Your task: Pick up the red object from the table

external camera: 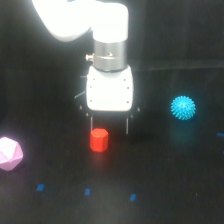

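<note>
Gripper [109,125] hangs with fingers spread just above and behind the red object [99,139], which rests on the table [165,170]. Risk: the object sits nearer one finger, so closing off-centre may nudge it aside.

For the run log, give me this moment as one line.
phase: approach | tool: open, above red object, no contact seen | red object: on table | held: nothing
</note>
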You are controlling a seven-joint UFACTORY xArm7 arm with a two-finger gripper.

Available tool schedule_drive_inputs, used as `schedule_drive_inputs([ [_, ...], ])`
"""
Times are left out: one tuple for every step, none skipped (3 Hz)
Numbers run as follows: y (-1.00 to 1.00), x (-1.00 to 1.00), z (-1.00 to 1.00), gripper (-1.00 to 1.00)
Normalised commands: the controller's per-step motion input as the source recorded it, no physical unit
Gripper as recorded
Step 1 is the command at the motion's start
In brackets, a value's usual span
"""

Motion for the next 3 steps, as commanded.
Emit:
schedule_drive_inputs([
  [-0.46,0.27,-0.62,0.21],
  [-0.61,0.72,-0.80,-0.22],
  [-0.17,-0.28,-0.19,-0.96],
])
